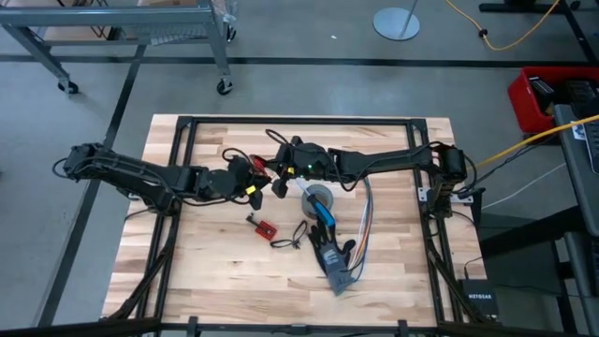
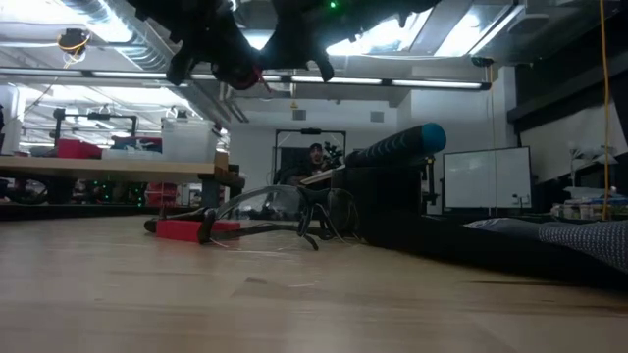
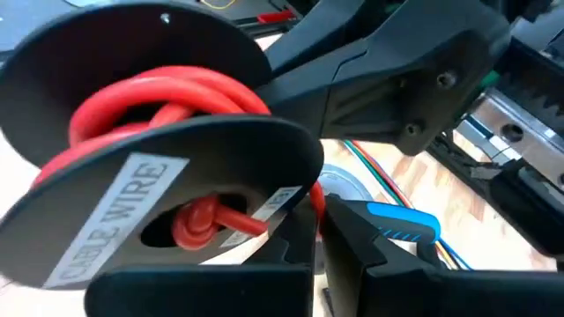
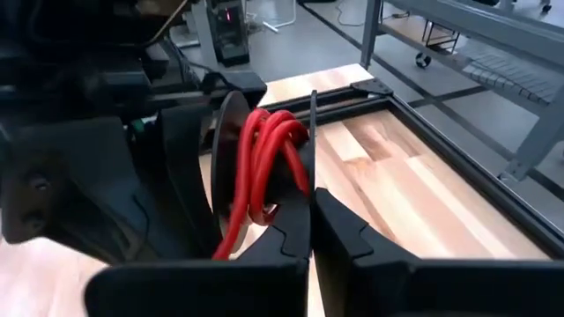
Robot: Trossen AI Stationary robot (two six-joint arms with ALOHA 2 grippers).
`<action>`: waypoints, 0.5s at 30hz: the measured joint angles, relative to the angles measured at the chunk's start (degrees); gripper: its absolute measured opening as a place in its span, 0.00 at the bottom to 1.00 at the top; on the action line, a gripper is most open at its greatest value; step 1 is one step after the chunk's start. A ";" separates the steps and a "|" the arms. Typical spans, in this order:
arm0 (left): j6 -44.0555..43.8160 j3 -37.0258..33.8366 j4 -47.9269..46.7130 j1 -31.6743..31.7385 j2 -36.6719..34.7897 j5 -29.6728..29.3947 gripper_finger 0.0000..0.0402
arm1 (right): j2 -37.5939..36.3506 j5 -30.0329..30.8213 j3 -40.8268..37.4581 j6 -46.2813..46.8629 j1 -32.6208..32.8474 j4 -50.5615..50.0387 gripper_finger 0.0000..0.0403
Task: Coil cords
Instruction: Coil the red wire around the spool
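You've got the left gripper shut on the wire, the right gripper clamped on the spool mid-worktop; red wire partly wound, loose loops left.

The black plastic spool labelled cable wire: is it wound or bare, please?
Wound: loops of red wire sit between the black plastic spool's two flanges, one end poking through its centre hole.

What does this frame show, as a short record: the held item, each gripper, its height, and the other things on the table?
held item: black spool of red wire, between both grippers
left gripper: shut on the red wire at the spool's rim
right gripper: shut on the spool's flange edge
height: raised above the table, near its middle
on table: grey tape roll, small red board, ribbon wires
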 joint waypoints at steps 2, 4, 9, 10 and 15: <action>0.26 0.00 -0.10 0.00 0.00 0.00 0.00 | 0.00 0.00 0.00 0.98 0.00 0.72 0.01; 0.67 0.00 -0.27 0.00 0.07 0.00 0.00 | 0.00 -0.04 0.00 1.47 0.00 1.99 0.01; 3.23 0.00 -0.50 -0.06 0.04 0.02 0.03 | 0.00 -2.48 0.00 1.84 0.00 4.11 0.01; 3.54 0.00 -0.49 -0.15 0.04 0.08 0.04 | 0.00 -3.38 0.00 2.00 0.00 4.45 0.01; 4.80 -0.01 -0.99 -0.49 0.09 0.62 0.07 | -1.05 -6.37 0.02 2.76 -0.46 4.50 0.01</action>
